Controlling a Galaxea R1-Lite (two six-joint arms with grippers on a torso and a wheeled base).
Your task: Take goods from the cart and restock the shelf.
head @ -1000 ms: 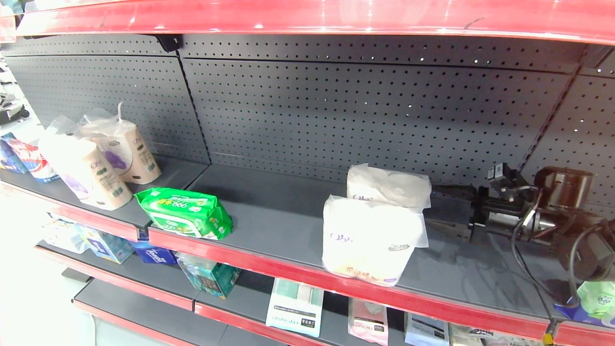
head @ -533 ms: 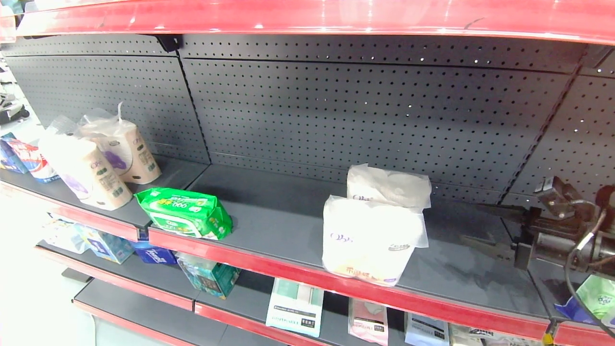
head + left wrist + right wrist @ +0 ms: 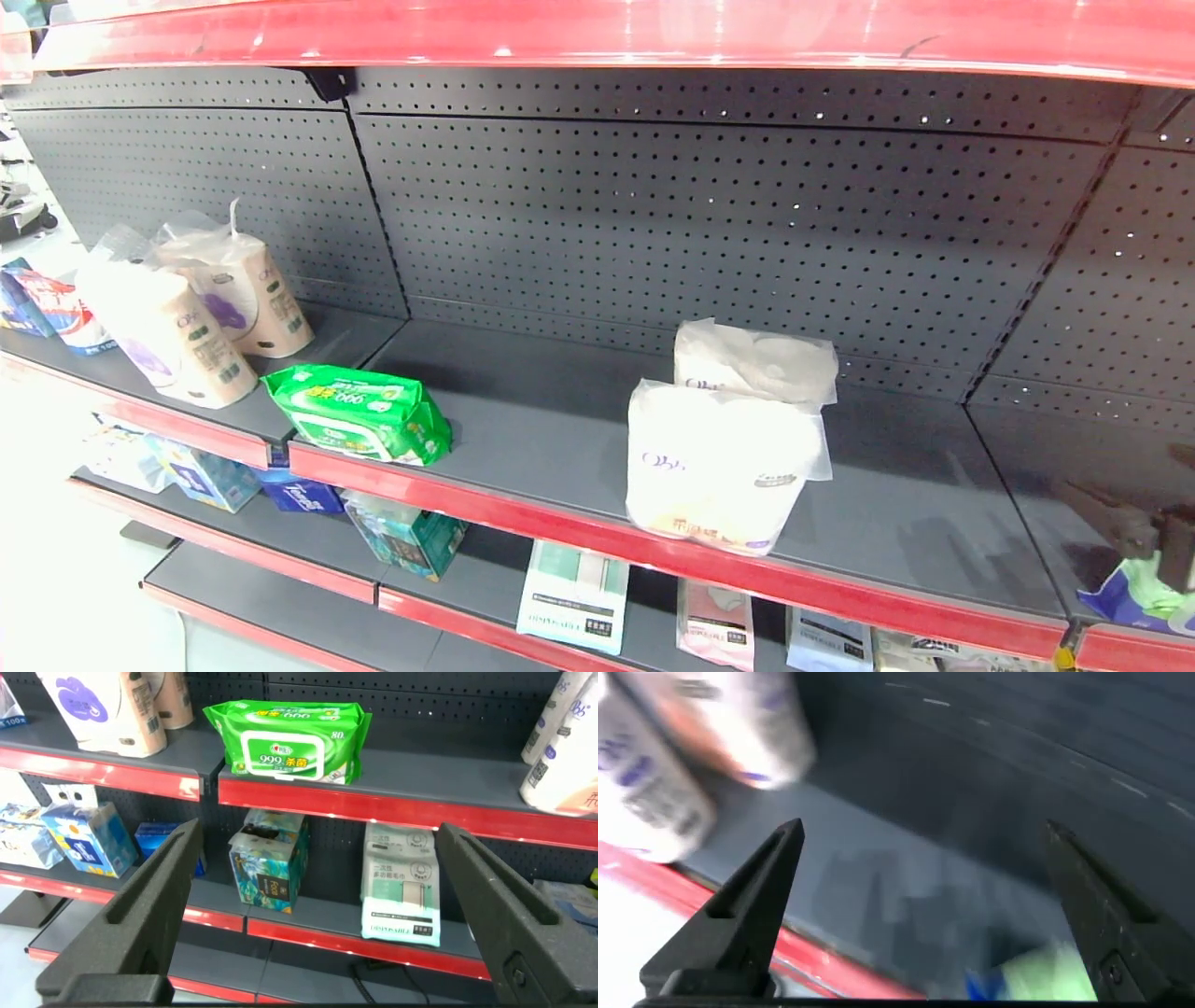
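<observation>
Currently, two white tissue packs stand near the middle of the grey shelf (image 3: 560,420): the front pack (image 3: 719,462) at the red front edge, the rear pack (image 3: 756,362) close behind it and seemingly touching. Right gripper (image 3: 924,829): near the shelf's right end, well apart from the tissue packs, fingers spread wide with nothing between them, just beside a green and blue pack (image 3: 1139,588) at the front edge. Left gripper (image 3: 320,829): held before the lower shelves, fingers spread wide and empty. Green wipes pack (image 3: 359,413): lying flat at the front edge, left of the tissue packs. Two wrapped paper rolls (image 3: 163,322): upright, further left, one behind the other. Lower shelf: blue boxes (image 3: 84,840), a teal box (image 3: 271,859), a white and green pack (image 3: 402,887), in a row
</observation>
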